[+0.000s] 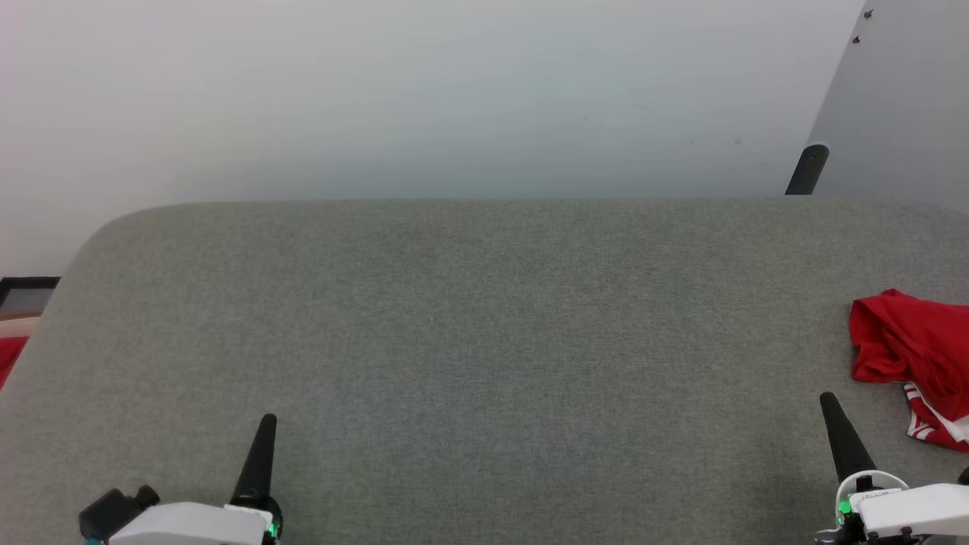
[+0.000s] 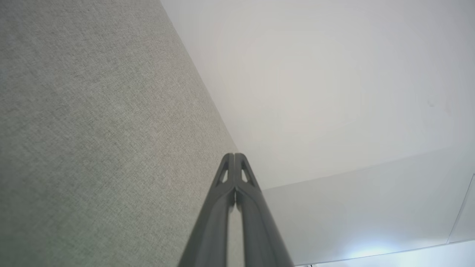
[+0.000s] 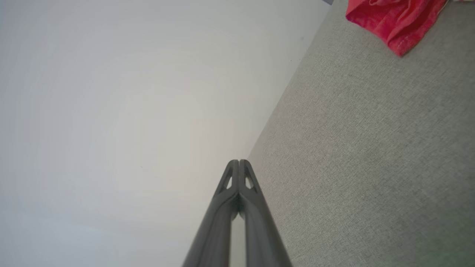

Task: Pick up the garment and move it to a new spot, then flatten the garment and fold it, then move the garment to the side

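- My left pincer (image 1: pixel 266 424) sits at the lower left of the head view, its two dark fingers pressed together into one point, gripping nothing
- The left wrist view shows the same: the fingertips (image 2: pixel 228 167) meet at the end, with only a thin slit lower down between the fingers, and nothing caught in it
- My right pincer (image 1: pixel 830 405) sits at the lower right of the head view, also closed to a single point and empty
- In the right wrist view its tips (image 3: pixel 245 174) touch, and bare cloth and wall lie beyond them
- Both pincers are over the near part of a grey fabric-covered surface (image 1: pixel 484 318), with a pale wall (image 1: pixel 424 98) behind it
- The garment (image 1: pixel 912 348) lies as a crumpled red heap at the far right of that surface, and the head view's right edge cuts part of it off
- A red-and-white striped edge (image 1: pixel 927 424) shows at the heap's near side
- The heap lies ahead of my right pincer's tip and to its right, near it but clearly apart
- In the right wrist view the garment (image 3: pixel 397 18) fills the top right corner, off to the right of where the fingers point, with open grey cloth between
- From my left pincer the garment is well apart, across nearly the whole width of the surface
- A black post (image 1: pixel 808 168) rises behind the far right of the surface
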Controlling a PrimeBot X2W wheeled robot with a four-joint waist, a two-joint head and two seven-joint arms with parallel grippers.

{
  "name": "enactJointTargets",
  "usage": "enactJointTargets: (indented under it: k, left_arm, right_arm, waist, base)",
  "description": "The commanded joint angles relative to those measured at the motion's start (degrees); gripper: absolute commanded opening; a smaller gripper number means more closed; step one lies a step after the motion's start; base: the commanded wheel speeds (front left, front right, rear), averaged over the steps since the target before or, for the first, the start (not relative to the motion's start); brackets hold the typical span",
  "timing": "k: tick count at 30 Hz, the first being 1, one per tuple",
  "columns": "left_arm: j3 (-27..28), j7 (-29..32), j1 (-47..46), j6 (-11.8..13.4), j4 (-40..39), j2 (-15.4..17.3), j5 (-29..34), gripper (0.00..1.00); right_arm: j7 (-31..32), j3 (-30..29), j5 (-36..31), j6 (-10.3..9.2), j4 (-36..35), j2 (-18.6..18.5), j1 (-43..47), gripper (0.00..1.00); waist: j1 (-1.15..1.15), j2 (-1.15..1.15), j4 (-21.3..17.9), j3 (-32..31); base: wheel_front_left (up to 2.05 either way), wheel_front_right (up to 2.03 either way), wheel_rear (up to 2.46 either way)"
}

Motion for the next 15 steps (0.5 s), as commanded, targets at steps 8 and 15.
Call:
enactJointTargets:
  k: [8,15]
  left_arm:
    - [0.79,1.25,-2.03,-0.52,0.18,-0.54,-4.63,0.0]
    - [1.17,2.05,-2.66,-0.7,0.44,-0.97,-7.55,0.0]
  right_arm:
    - [0.65,-0.1,5.01,0.0,0.46,0.05,-1.91,0.0]
    - [1.03,-0.11,8.0,0.01,1.05,0.11,-2.54,0.0]
  waist:
    - [0.0,0.0,-0.23,0.28]
    - [0.0,0.0,-0.41,0.51]
  base:
    - [0.0,0.0,0.0]
    - [0.0,0.0,0.0]
